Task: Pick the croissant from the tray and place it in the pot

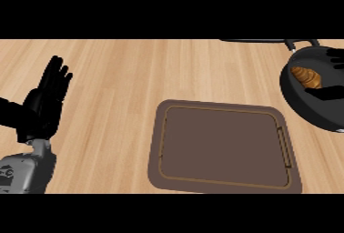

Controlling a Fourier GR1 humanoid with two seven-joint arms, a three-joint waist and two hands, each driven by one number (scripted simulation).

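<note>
The golden-brown croissant [308, 76] lies inside the dark pot [287, 93] at the right edge of the head view. My right hand [326, 93] hangs over the pot, with its fingers [334, 58] spread above the croissant and its thumb below it; neither curls round the pastry. The hand's palm is cut off by the view's edge. The brown tray [225, 145] sits in the middle of the counter with nothing on it. My left hand [46, 98] rests open at the far left, fingers up, well away from tray and pot.
A long dark strip [265, 41] runs leftward along the counter's far edge. Light wooden counter [134, 68] stretches between my left hand and the tray and behind the tray.
</note>
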